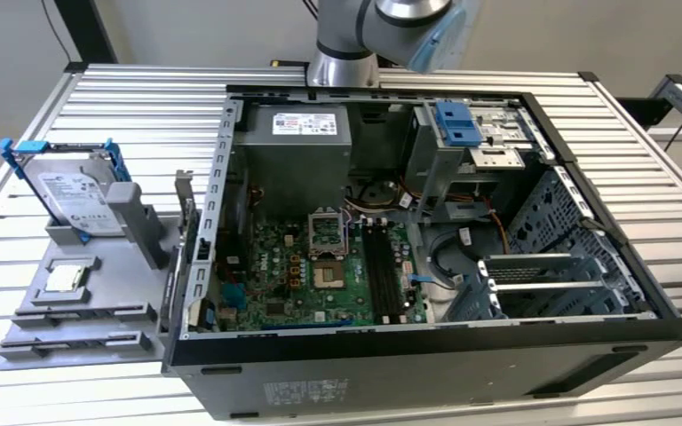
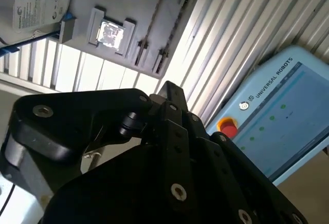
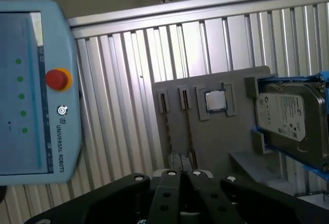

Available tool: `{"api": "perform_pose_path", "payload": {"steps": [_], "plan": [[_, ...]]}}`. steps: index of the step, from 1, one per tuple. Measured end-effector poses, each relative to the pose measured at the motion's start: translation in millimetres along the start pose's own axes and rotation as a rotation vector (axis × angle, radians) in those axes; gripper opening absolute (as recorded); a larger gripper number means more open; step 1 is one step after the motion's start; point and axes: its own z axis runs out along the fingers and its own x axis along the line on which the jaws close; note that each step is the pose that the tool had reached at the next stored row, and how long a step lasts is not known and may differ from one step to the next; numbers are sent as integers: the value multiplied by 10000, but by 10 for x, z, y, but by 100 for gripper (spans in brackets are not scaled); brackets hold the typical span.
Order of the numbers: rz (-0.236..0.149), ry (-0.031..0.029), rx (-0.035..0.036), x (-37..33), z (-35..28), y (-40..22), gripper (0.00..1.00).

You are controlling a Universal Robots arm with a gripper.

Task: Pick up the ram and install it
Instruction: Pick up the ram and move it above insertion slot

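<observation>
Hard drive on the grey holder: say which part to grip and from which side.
Probably its upper edge, from above. The hard drive stands on edge in the grey holder, leaning back, so the top is free while the holder blocks the bottom. Pinch it across its two broad faces, between the corner tabs of the blue frame, tilted to match the lean.

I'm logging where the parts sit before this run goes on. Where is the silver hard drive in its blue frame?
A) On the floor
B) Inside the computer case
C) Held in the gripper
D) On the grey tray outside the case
D: in the exterior view the hard drive stands on the grey tray, to the exterior view's left of the open computer case.
</observation>
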Motion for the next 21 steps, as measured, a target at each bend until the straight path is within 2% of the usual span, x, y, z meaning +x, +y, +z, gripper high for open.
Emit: {"api": "perform_pose_path", "payload": {"steps": [14, 15, 17, 21], "plan": [[-3, -1, 2, 0, 1, 0, 0], [-22, -2, 20, -3, 2, 0, 0], [-172, 11, 59, -17, 10, 2, 0], [-894, 11, 58, -17, 18, 2, 0]]}}
